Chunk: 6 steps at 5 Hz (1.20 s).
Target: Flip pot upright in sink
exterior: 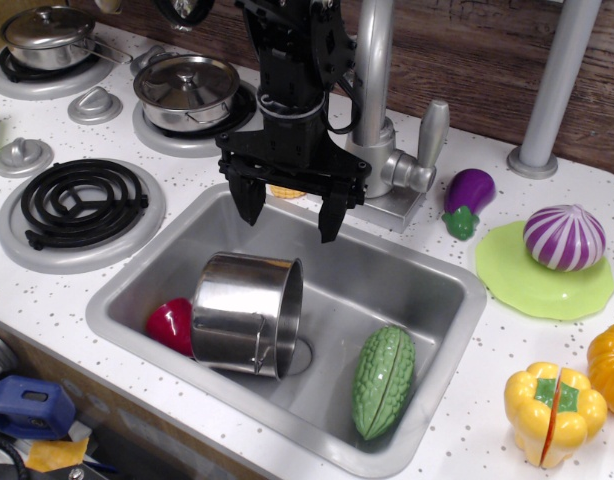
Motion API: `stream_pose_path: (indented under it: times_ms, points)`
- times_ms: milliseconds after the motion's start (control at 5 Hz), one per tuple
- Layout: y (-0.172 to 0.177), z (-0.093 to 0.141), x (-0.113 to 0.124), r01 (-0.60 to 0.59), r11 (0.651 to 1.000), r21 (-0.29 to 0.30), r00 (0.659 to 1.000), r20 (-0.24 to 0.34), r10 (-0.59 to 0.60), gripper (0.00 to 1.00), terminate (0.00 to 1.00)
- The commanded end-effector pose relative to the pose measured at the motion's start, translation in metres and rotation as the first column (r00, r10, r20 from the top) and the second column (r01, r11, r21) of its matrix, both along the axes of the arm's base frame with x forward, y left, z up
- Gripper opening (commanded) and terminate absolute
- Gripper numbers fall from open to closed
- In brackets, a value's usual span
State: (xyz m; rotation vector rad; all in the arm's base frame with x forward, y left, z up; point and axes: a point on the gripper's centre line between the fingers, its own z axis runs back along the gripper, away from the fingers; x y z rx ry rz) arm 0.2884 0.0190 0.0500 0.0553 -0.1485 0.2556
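Note:
The pot [242, 312] is a shiny steel cylinder lying on its side in the grey sink [427, 280], its open mouth facing right, over the drain. A small wire handle shows near its lower rim. A red toy vegetable [170, 324] lies against its left side. My black gripper [291, 219] hangs above the sink's back part, just above and behind the pot. Its two fingers are spread apart and hold nothing.
A green bitter gourd [383, 381] lies in the sink's right front. The faucet [377, 90] stands right behind the gripper. Two lidded pots [187, 92] [49, 37] sit on burners at back left. An eggplant [468, 198], onion on green plate [564, 237] and yellow pepper [551, 411] lie right.

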Motion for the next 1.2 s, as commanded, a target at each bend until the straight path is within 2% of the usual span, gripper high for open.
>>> stream_pose_path:
  times_ms: [0, 400, 600, 800, 1000]
  points:
    - [0.0, 0.0, 0.0, 0.0, 1.0, 0.0, 1.0, 0.0, 0.0, 1.0, 0.0]
    - [-0.009, -0.019, -0.008, -0.078, 0.995, 0.067, 0.992, 0.104, 0.07, 1.0, 0.0]
    - [-0.012, -0.024, -0.01, -0.086, 0.99, 0.11, 0.99, 0.121, 0.072, 1.0, 0.0]
    - [-0.012, -0.029, -0.012, -0.063, 0.98, 0.189, 0.993, 0.108, 0.043, 1.0, 0.0]
    - [-0.015, -0.035, -0.014, -0.061, 0.954, 0.292, 0.995, 0.088, 0.036, 1.0, 0.0]
